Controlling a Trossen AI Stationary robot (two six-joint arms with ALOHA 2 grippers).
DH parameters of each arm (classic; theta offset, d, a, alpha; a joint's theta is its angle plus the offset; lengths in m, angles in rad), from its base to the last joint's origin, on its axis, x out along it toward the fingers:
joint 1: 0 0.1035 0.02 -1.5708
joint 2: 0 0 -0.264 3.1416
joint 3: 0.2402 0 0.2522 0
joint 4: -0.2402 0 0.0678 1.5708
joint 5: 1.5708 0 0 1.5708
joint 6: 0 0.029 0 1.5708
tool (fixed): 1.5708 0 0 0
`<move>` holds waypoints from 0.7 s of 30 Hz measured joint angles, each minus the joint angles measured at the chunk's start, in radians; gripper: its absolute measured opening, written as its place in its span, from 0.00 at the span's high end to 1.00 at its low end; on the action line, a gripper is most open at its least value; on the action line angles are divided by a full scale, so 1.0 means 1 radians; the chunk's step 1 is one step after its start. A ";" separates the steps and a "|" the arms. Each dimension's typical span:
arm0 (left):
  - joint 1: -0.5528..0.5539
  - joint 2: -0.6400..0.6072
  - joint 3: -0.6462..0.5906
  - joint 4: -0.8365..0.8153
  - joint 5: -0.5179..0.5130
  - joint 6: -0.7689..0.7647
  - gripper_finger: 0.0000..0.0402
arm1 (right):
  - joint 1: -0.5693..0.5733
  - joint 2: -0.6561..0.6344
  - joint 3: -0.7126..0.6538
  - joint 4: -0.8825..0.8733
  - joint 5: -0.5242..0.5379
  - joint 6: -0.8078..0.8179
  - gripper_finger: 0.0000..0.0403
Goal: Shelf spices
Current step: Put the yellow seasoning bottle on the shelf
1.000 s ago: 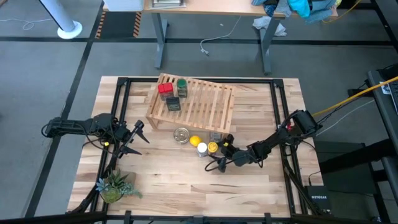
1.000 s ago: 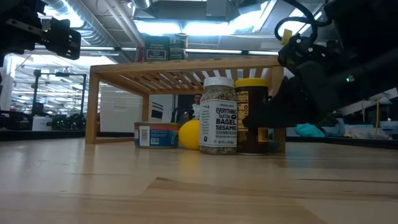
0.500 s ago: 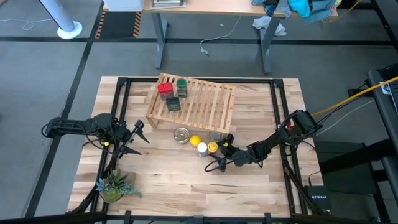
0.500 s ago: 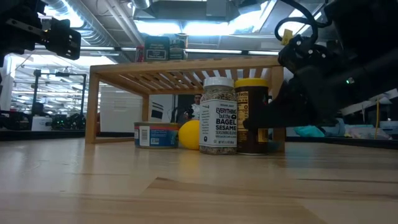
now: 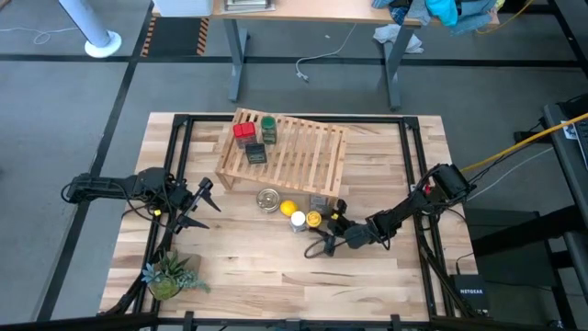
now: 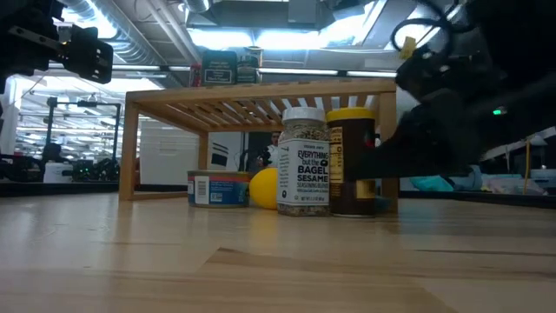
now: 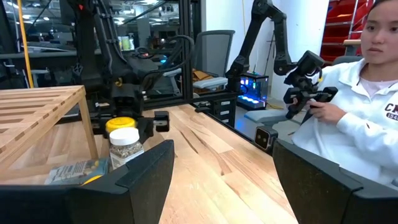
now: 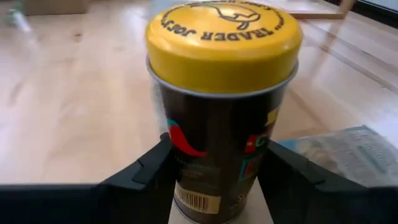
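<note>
The light-wood shelf [image 5: 294, 152] stands at the table's far middle. On its top rest the red tin [image 5: 243, 131], the green-lidded jar [image 5: 268, 125] and the dark grey tin [image 5: 256, 154]. The white-lidded jar [image 5: 299, 221] and the yellow-lidded jar [image 5: 315, 218] stand upright on the table by the shelf's near edge. My right gripper [image 5: 329, 221] is shut on the yellow-lidded jar [image 8: 221, 93]. My left gripper [image 5: 207, 204] waits open at the table's left, touching nothing. My right gripper pinches the yellow-lidded jar's lower body [image 8: 211, 180] between its two fingers [image 8: 149, 171], one on each side. The fingers come level from the table's right. The jar stands upright with its base on the table [image 6: 352, 211].
A silver round tin [image 5: 268, 199], a yellow ball-shaped thing [image 5: 288, 209] and a flat blue packet [image 5: 319, 201] lie beside the two jars. A potted plant [image 5: 170, 276] stands at the near left corner. A person [image 7: 367, 106] sits beyond the table's right side. Bare wood lies along the near edge.
My right arm has shifted slightly at the yellow-lidded jar, its wrist sinking a little toward the table's near edge. The jar stays standing on the table.
</note>
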 joint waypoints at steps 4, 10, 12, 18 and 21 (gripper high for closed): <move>0.000 0.000 0.000 0.000 0.000 0.000 0.34 | 0.057 0.000 0.000 0.010 0.046 0.000 0.52; 0.000 0.000 0.000 0.000 0.000 0.000 0.34 | 0.107 -0.016 -0.001 0.036 0.149 0.001 0.55; 0.000 0.000 0.000 0.000 0.000 0.000 0.34 | 0.112 -0.032 -0.001 0.044 0.168 -0.001 0.55; 0.000 0.000 0.000 0.000 0.000 0.000 0.34 | 0.112 -0.089 -0.001 0.095 0.176 -0.004 0.55; 0.000 0.000 0.000 0.000 0.000 0.000 0.34 | 0.112 -0.115 0.000 0.111 0.178 -0.023 0.55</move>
